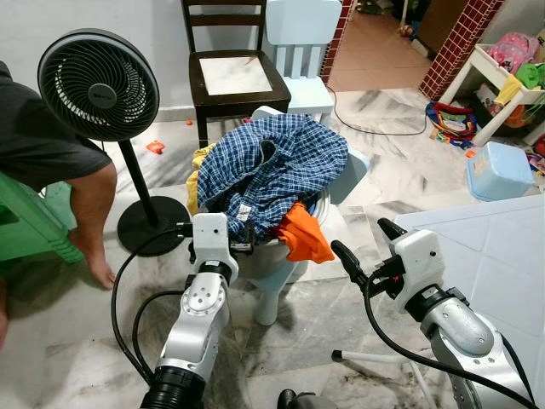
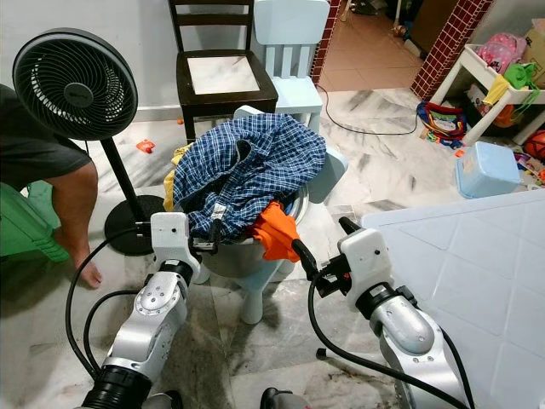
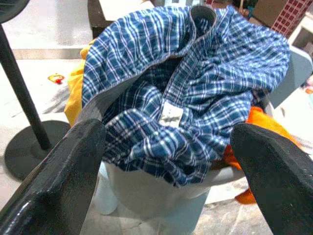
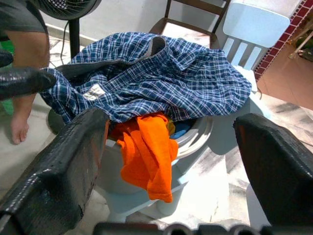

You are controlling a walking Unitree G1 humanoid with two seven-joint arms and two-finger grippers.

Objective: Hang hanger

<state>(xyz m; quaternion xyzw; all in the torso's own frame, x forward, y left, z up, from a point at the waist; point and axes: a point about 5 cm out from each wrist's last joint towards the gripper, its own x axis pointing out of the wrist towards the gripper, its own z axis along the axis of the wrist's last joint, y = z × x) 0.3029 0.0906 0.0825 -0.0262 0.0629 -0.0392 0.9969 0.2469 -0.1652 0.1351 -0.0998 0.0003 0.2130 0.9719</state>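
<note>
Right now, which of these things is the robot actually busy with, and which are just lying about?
Job in hand:
blue checked shirt
orange cloth
laundry basket
left gripper
right gripper

Lying about:
standing fan
dark wooden chair
pale blue chair
toys

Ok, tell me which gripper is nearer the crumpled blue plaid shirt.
Left. The left gripper sits at the blue plaid shirt's lower edge; the right gripper hangs off to its right, beyond the orange cloth.

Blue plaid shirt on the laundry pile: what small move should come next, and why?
Probably ease the left tool forward and close on the blue plaid shirt. Its fingers are open at the shirt's near edge, the shirt tops the basket, and the right tool waits open beside the orange cloth.
</note>
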